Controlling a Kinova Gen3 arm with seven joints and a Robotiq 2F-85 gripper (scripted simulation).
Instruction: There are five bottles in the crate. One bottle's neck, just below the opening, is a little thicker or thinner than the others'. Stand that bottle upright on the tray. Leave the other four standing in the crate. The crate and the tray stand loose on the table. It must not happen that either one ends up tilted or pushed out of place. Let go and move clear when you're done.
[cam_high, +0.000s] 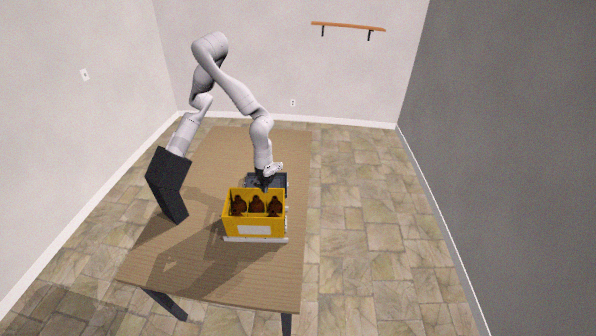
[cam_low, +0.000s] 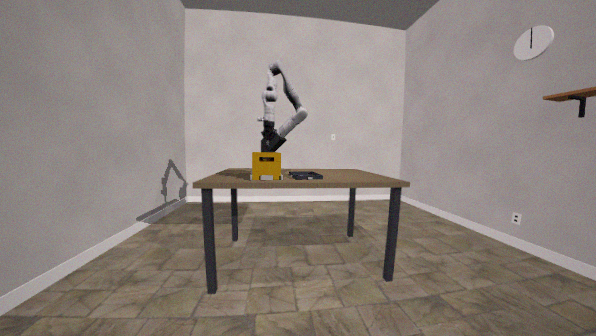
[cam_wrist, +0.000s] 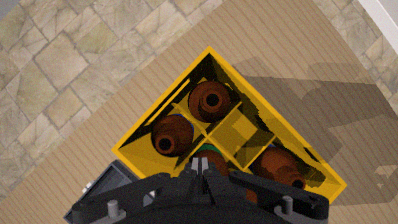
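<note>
The yellow crate (cam_high: 254, 216) stands on the table, and also shows in the wrist view (cam_wrist: 225, 125). Brown bottles stand upright in its cells: three in the front row in the top view (cam_high: 256, 203), and in the wrist view one at the far corner (cam_wrist: 210, 100), one to its left (cam_wrist: 171, 135) and one at the right (cam_wrist: 277, 167). Another bottle with a green band (cam_wrist: 212, 156) is mostly hidden under my fingers. One cell (cam_wrist: 235, 132) is empty. My gripper (cam_wrist: 200, 167) (cam_high: 263, 186) is shut with the fingertips touching, just above the crate's back row. The dark tray (cam_high: 280, 179) lies right behind the crate.
The tray's corner shows beside the crate in the wrist view (cam_wrist: 107, 185). The robot's dark base (cam_high: 167, 182) stands at the table's left side. The table's right edge runs close to the crate and the tray.
</note>
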